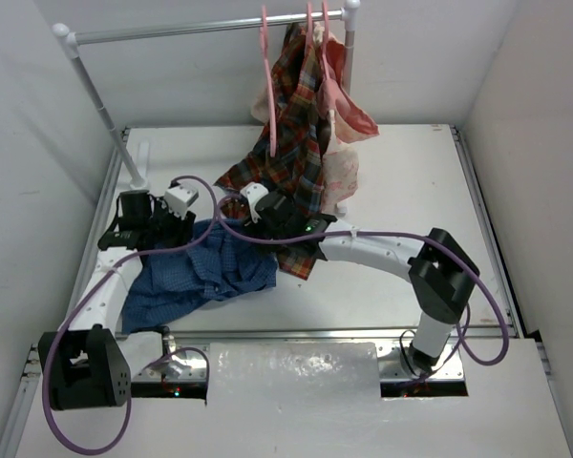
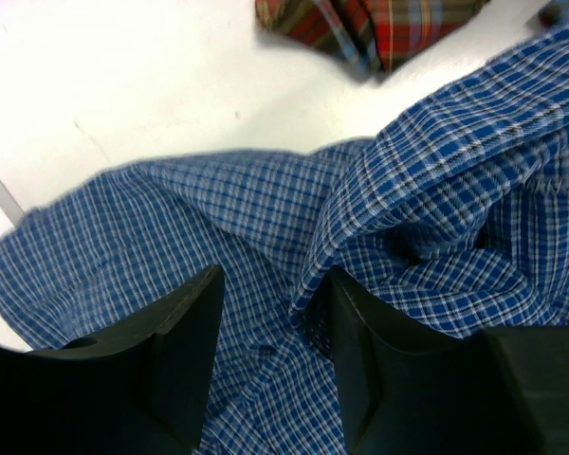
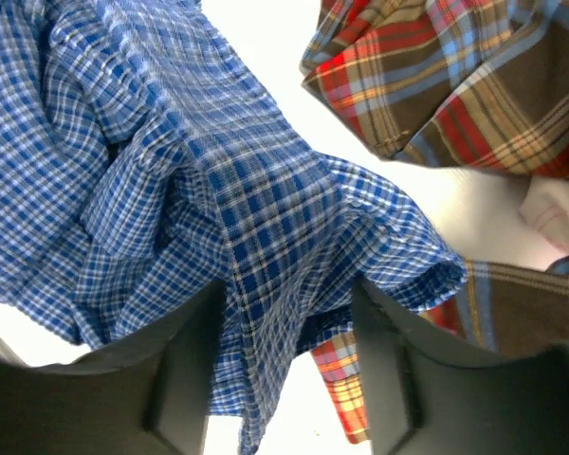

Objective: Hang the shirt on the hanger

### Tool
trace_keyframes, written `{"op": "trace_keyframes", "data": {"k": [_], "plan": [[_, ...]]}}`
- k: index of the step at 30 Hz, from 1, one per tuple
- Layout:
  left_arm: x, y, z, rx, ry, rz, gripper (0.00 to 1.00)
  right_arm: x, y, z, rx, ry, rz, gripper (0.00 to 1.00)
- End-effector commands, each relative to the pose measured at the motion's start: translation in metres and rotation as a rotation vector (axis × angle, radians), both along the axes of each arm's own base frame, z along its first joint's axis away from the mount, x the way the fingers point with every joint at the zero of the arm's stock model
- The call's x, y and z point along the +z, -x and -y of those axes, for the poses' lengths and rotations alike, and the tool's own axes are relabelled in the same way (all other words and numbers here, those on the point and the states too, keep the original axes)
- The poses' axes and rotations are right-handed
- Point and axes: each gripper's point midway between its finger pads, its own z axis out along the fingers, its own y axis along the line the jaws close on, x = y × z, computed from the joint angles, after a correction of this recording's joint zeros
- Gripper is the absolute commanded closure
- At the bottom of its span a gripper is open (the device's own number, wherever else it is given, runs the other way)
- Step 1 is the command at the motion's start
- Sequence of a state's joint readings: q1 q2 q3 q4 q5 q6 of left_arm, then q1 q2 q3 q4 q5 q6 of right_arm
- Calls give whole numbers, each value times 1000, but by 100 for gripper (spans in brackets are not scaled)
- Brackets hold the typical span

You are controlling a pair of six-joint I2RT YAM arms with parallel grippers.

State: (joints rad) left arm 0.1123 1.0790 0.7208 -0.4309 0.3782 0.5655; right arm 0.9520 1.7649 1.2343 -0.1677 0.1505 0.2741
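There are two hands, one shirt to be hung, two other garments and three pink hangers. The left hand (image 2: 270, 327) has its fingers (image 2: 185, 355) partly apart, not clamped on anything, with the shirt (image 2: 266, 218) spread under and between them and a raised fold lying against the right-side finger. The right hand (image 3: 284, 355) also shows its fingers (image 3: 384, 374) apart, with a ridge of the blue check cloth running straight into the gap; I cannot tell whether it is pinched there or only draped. From above, the shirt lies in one crumpled heap on the counter (image 1: 401, 181), mostly on the near side of both hands, and both hands sit at its far edge, just beside each other. The plaid shirt (image 1: 291, 143) hangs just beyond the right hand, its hem down on the counter and touching the blue cloth, and the peach garment (image 1: 349, 119) hangs beside it, further right. The hanger (image 1: 268, 91) hangs bare on the rail (image 1: 201, 29), well beyond and above both hands, just left of the plaid shirt's own hanger. Two purple cables (image 1: 363, 232) loop along the arms. The counter is white and smooth with a raised rim, and plain white walls (image 1: 38, 143) close it in on the left, right and far sides.
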Motion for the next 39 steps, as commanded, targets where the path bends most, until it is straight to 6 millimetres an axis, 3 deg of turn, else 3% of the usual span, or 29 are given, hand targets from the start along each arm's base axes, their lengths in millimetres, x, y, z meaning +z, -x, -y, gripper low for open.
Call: {"op": "trace_keyframes", "data": {"k": [1,5,6,7,8,10,13,16,17,19,20,22,24,25,26,28,29,31,35,39], "plan": [[2,5,-3,31,-3,20,58,31,2,-3,47,-43,58,38],[7,3,1,19,12,47,80,50,28,0,212,33,114,24],[9,3,2,9,18,48,87,68,35,-4,249,26,146,23],[10,3,5,-6,28,52,90,71,44,-1,299,62,149,21],[10,3,7,-13,34,53,94,86,47,-4,311,44,159,21],[11,2,10,-29,44,61,95,108,55,0,329,23,162,21],[12,1,9,-27,43,68,97,164,54,4,312,-45,227,21],[12,2,11,-34,44,73,97,199,56,6,336,-80,284,20],[12,2,11,-36,43,73,96,221,56,3,340,-121,311,20],[12,1,11,-40,41,81,93,241,53,0,333,-152,345,19],[12,1,11,-41,39,81,89,266,45,1,291,-179,397,18],[13,0,10,-41,39,83,85,287,24,6,207,-175,472,17],[14,0,11,-41,41,87,82,310,-13,18,60,-151,547,14],[13,0,11,-39,42,85,81,332,-27,24,4,-180,578,13],[12,1,11,-39,41,81,81,320,-55,30,-74,-147,562,13],[11,1,10,-38,40,80,80,336,-80,37,-166,-160,597,12],[10,2,10,-35,39,80,80,324,-99,37,-203,-131,592,12],[11,2,10,-34,37,86,79,336,-117,39,-271,-149,636,10],[13,1,10,-32,39,91,78,340,-155,44,-391,-147,730,10],[11,2,10,-39,34,90,78,339,-184,44,-417,-175,756,20]]}}
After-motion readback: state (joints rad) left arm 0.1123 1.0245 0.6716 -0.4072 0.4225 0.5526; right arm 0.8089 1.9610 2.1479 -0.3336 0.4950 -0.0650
